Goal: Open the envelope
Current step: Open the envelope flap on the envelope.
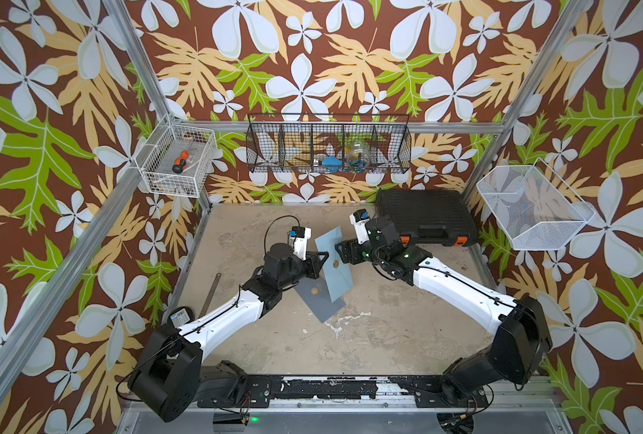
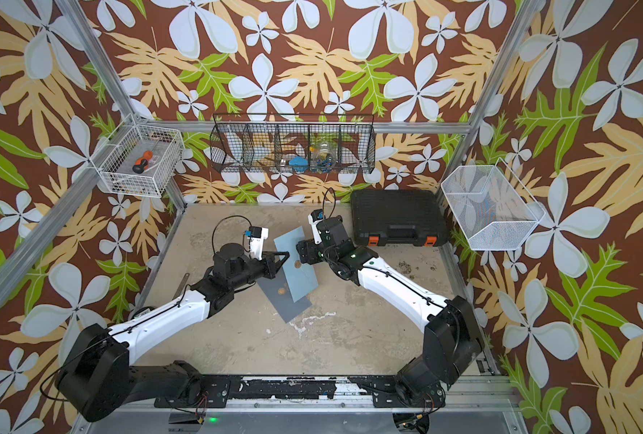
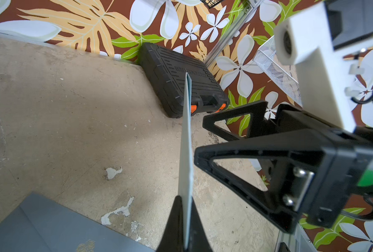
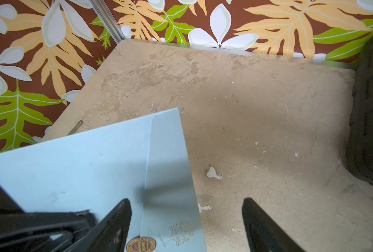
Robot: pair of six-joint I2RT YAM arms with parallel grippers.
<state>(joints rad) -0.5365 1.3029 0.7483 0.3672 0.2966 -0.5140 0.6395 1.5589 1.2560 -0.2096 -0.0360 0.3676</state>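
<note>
This is looking like a robot lab, with a small test booth built inside it. Silver metal bars point(image 1: 132, 49) are holding up walls that are wearing flower wallpaper point(image 1: 312, 56). A left arm point(image 1: 222, 319) and a right arm point(image 1: 459, 289) are sitting on a metal rail point(image 1: 331, 389) at the front of a worn, stained table point(image 1: 380, 330). Wire baskets are hanging on the walls. A white basket point(image 1: 169, 184) is holding a screwdriver point(image 1: 180, 162). A long black basket point(image 1: 274, 158) is holding a jar point(image 1: 359, 154). A black tool case point(image 1: 425, 216) is lying at the back of the table.
</note>
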